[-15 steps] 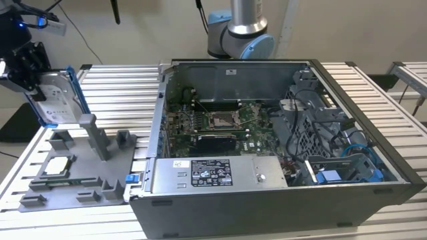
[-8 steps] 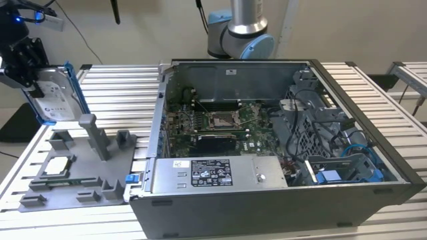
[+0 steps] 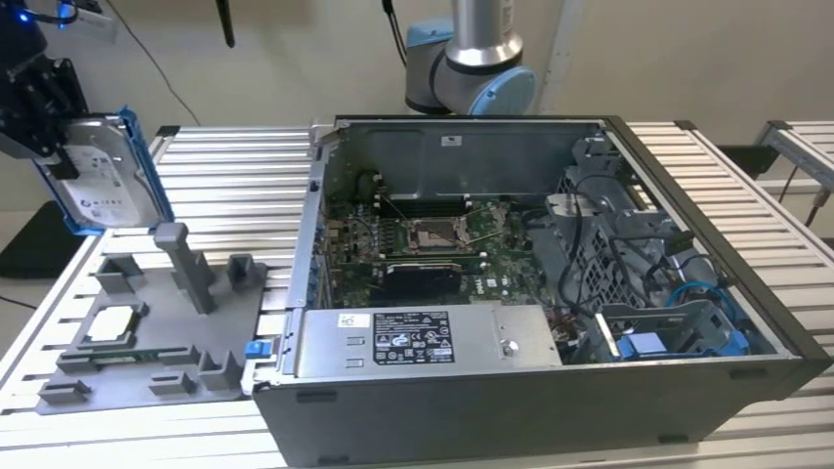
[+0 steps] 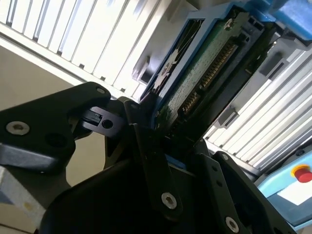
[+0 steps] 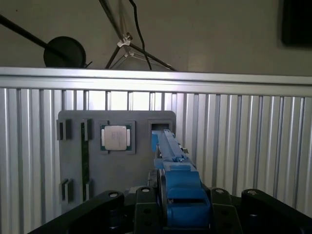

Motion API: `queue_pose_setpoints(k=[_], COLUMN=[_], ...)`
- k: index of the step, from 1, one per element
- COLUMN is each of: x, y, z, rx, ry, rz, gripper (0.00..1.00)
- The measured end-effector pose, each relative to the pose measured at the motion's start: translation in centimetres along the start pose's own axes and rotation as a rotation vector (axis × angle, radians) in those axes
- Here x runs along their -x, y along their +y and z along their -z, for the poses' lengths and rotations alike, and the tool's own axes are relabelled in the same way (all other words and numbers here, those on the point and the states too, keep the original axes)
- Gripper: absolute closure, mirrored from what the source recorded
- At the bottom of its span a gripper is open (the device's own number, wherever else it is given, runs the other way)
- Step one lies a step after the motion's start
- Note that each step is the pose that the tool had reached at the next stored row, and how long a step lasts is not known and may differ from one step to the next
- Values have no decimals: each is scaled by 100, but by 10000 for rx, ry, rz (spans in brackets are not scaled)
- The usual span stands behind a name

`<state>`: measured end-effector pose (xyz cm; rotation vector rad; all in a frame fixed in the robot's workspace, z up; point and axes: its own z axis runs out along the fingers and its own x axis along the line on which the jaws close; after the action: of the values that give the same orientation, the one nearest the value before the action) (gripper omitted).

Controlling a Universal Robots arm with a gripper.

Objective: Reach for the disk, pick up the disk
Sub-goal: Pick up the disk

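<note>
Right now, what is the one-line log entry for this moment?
gripper: shut on disk | disk: on edge, held above tray | chip: in tray

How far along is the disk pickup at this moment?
Done: the reach and the grasp. In the exterior view the gripper is shut on the disk and holds it upright, apparently clear of the grey tray. In hand: the disk, with the fingers clamped on either side of one end in the second wrist view. Left: nothing of the pickup that shows.
</note>
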<state>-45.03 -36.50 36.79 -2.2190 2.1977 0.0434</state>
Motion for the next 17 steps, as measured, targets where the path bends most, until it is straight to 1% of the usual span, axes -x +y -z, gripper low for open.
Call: queue_pose_setpoints(k=[5,11,17], x=[4,9,12], y=[2,4,7], z=[115,255,366], rx=[-44,-128,-206], ry=[0,-49,-156], rz=[4,6,10], gripper=[100,100,100])
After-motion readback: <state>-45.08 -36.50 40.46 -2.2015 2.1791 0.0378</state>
